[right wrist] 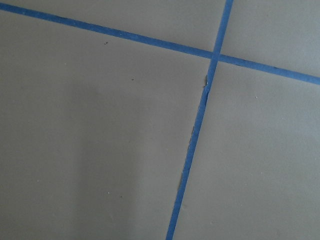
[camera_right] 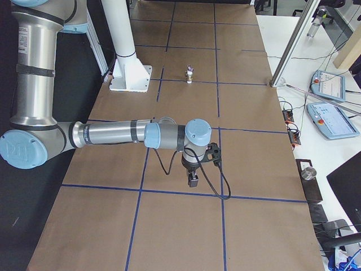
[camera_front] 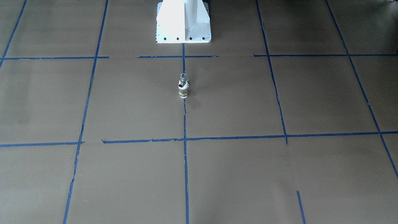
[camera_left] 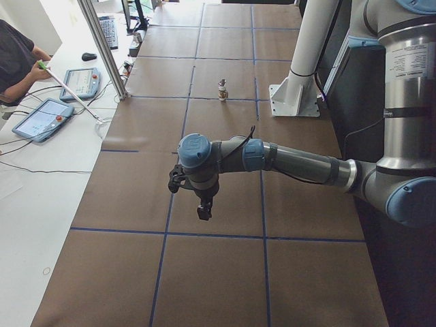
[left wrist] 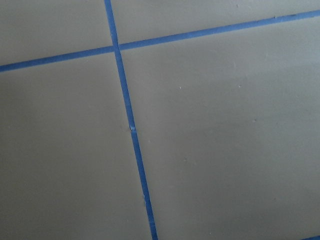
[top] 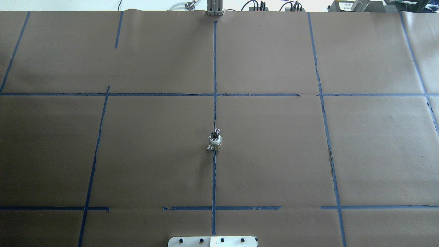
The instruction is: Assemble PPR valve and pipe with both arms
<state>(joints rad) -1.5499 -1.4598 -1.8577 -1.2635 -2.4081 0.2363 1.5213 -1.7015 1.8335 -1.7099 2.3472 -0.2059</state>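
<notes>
Assembly looks done: pipe (camera_front: 183, 77) seated on the upright PPR valve (camera_front: 183, 92), mid-table (camera_front: 279, 174) nearer the robot-side edge; left gripper (camera_left: 204, 211) and right gripper (camera_right: 193, 179) hang well clear towards the ends, claw state can't be read.

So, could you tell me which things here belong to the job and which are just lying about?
Job:
valve
pipe, standing on top of the valve

Lying about:
pendants
mouse
keyboard
</notes>
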